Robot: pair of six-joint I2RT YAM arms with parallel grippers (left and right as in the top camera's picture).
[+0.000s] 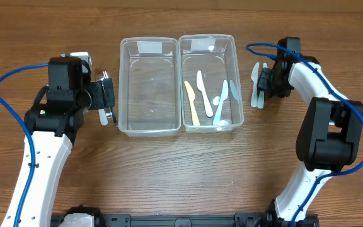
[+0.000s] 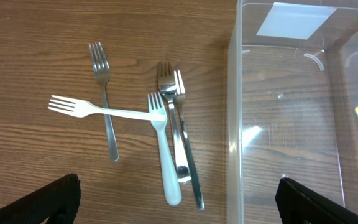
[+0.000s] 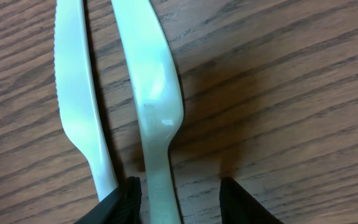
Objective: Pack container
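Two clear plastic containers stand side by side mid-table. The left container (image 1: 128,120) is empty; the right container (image 1: 232,44) holds several plastic knives (image 1: 222,101). My left gripper (image 1: 108,107) hovers open above a pile of forks (image 2: 173,137), metal and white plastic, just left of the empty container's wall (image 2: 234,155). My right gripper (image 1: 266,83) is low over two plastic knives on the table. Its fingers (image 3: 126,200) straddle the handle of the pale green knife (image 3: 157,118), still open. The white knife (image 3: 76,99) lies just outside the left finger.
A single metal fork (image 2: 104,106) lies left of the fork pile, crossed by a white plastic fork (image 2: 98,111). The blue cables (image 1: 8,82) arc beside both arms. Bare wooden table (image 1: 181,176) stretches in front of the containers.
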